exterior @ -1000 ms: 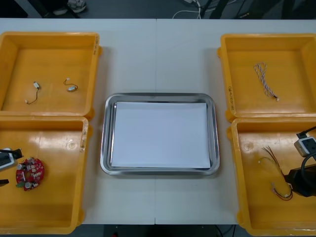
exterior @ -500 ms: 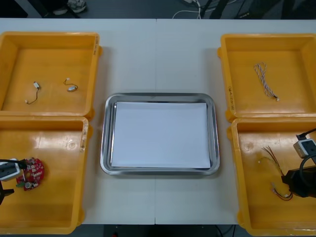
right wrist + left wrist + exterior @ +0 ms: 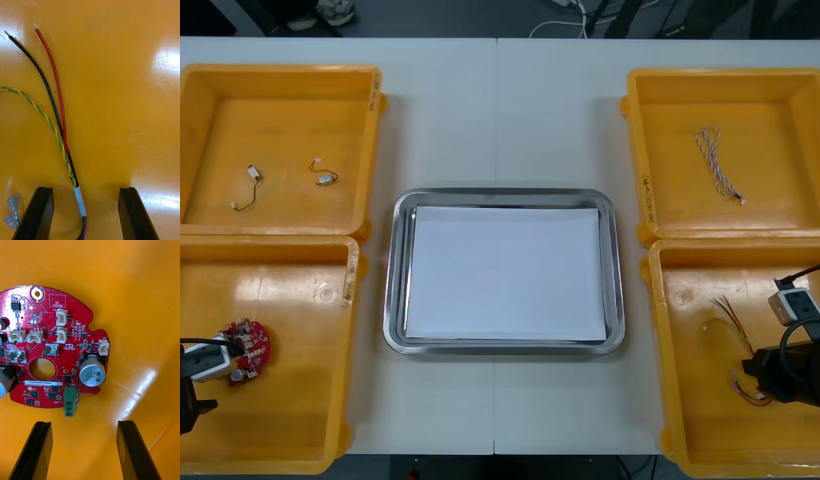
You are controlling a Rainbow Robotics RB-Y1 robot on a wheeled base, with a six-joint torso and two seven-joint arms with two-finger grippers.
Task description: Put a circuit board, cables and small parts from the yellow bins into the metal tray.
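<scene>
**Both claws settling over first picks**

L claw (image 3: 84,423) has come down in the near-left yellow bin (image 3: 300,440). Its fingers are wide apart, holding nothing, and the circuit board (image 3: 71,333) lies just beyond its tips. R claw (image 3: 85,189), also wide open & empty, has shifted to straddle the cable bundle (image 3: 62,123) in the near-right bin. Metal tray (image 3: 393,300) on the worktop is not yet loaded. Prob. both grasps are next.

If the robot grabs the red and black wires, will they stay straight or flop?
Probably flop: the cable is thin wires splaying apart past the white tape, so loose ends would likely droop. It looks light for the open right gripper, whose fingers flank the tape. It might slide on the shiny bin.
</scene>
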